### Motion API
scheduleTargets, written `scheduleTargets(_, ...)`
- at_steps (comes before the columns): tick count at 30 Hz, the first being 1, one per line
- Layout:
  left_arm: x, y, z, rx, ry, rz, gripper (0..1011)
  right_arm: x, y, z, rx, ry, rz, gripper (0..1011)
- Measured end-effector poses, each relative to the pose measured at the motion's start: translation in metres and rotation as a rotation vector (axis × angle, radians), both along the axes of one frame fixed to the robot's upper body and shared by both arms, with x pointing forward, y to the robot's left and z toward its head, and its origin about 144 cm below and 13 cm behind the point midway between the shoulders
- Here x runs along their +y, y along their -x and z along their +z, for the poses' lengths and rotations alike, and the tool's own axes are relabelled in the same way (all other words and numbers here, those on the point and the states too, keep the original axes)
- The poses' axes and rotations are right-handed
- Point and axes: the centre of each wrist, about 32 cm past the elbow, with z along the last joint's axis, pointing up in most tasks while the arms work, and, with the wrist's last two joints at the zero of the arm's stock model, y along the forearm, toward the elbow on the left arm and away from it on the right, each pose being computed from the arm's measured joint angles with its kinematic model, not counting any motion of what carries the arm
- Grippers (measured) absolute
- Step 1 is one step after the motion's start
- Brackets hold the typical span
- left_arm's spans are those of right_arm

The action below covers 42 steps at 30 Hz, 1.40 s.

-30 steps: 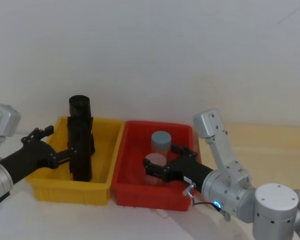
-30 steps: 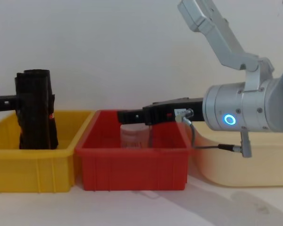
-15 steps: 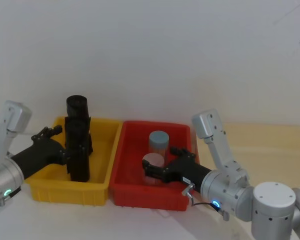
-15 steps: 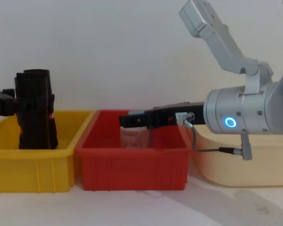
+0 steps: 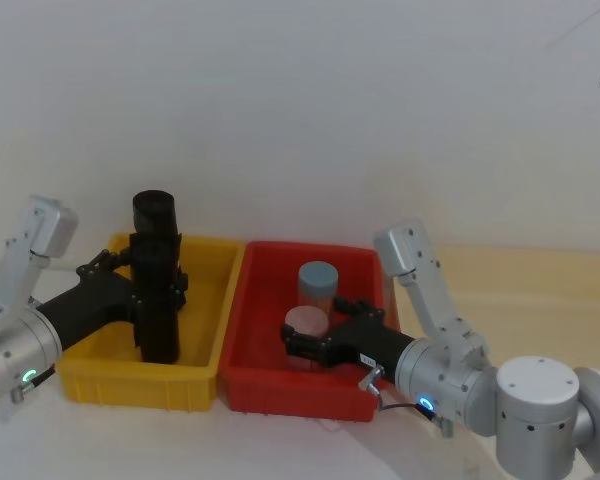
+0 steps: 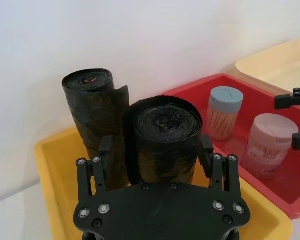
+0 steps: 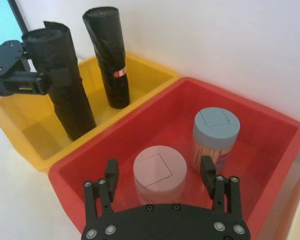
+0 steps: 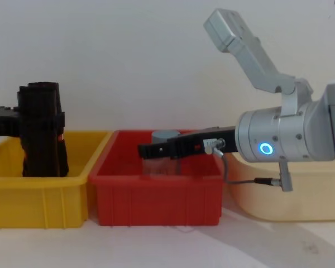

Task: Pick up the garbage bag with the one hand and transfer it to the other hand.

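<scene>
A plain white wall (image 5: 300, 100) is backing a pale tabletop (image 5: 280, 450) in the head view, where a yellow bin (image 5: 130, 385) is sitting at eight o'clock and a red bin (image 5: 280, 390) is touching it on its three o'clock side. The left gripper (image 5: 158, 297) is extending in from nine o'clock and spreading its fingers around the garbage bag (image 5: 160, 335), which is standing upright in the yellow bin with a second black roll (image 5: 156, 212) at its twelve o'clock. The right gripper (image 5: 318, 328) is hovering in the red bin with its fingers spread around the pink-lidded jar (image 5: 305, 318), the blue-lidded jar (image 5: 319, 280) standing at that jar's twelve o'clock. In the left wrist view, both finger pads (image 6: 106, 146) are flanking the bag. In the right wrist view, the spread fingers (image 7: 111, 172) are flanking the pink-lidded jar without touching it. In the chest view, the bag is rising above the yellow bin's rim at nine o'clock, and a cream tray (image 8: 279, 201) is lying at the red bin's three o'clock.
</scene>
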Motion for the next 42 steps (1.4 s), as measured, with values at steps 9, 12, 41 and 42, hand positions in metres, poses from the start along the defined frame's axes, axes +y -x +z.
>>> scheduleTargets(9, -0.001, -0.004, -0.001, 0.003, 0.004, -0.009, 1002, 0.003, -0.008, -0.004, 0.005, 0.025, 0.005, 1001)
scheduleTargets(12, -0.001, -0.005, -0.002, 0.003, 0.005, -0.009, 1002, 0.003, -0.01, -0.005, 0.004, 0.029, 0.007, 1002)
scheduleTargets(41, -0.003, -0.01, -0.003, 0.003, 0.016, -0.006, 507, 0.009, -0.018, -0.007, -0.005, 0.041, 0.017, 658)
scheduleTargets(42, -0.003, -0.01, -0.003, 0.003, 0.016, -0.006, 497, 0.009, -0.018, -0.007, -0.005, 0.041, 0.017, 658)
